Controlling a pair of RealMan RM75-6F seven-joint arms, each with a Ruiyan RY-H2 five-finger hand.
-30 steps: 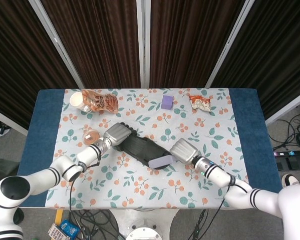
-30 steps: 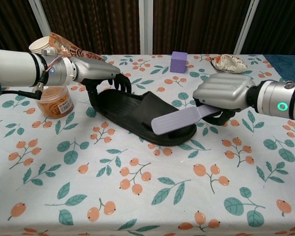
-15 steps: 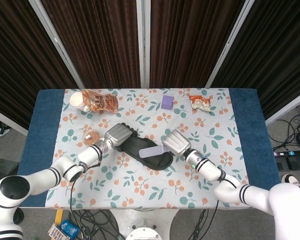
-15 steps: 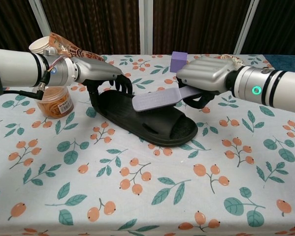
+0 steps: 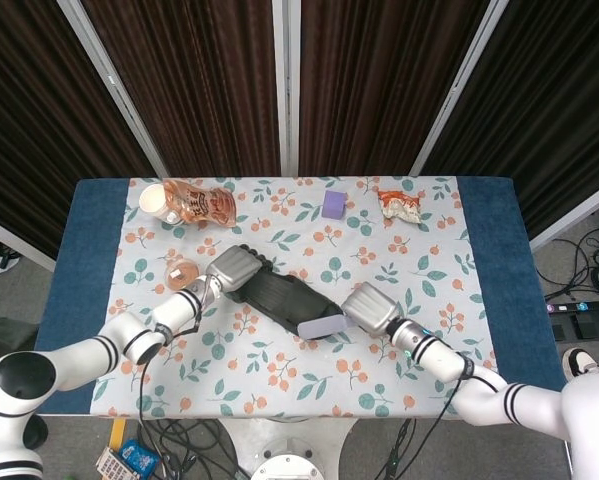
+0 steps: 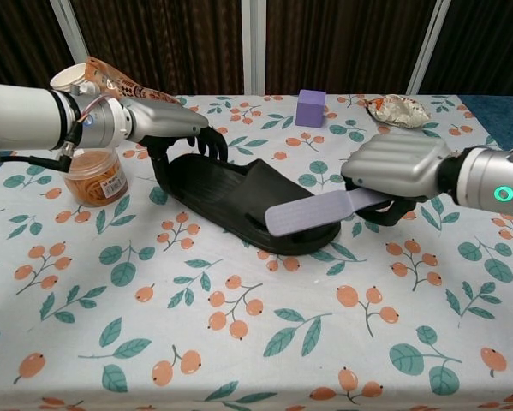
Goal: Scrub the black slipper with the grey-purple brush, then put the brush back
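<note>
With the left hand (image 6: 175,128) pinning the heel of the black slipper (image 6: 239,201) mid-bench, the right hand (image 6: 397,171), fingers clamped on the grey-purple brush (image 6: 312,213) (over the toe), should press flat and stroke lengthwise.

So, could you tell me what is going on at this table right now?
The left robot hand holds the heel end of a black slipper on the flowered tablecloth. The right robot hand holds a grey-purple brush with its flat end over the toe end of the slipper, mid-scrub.
</note>
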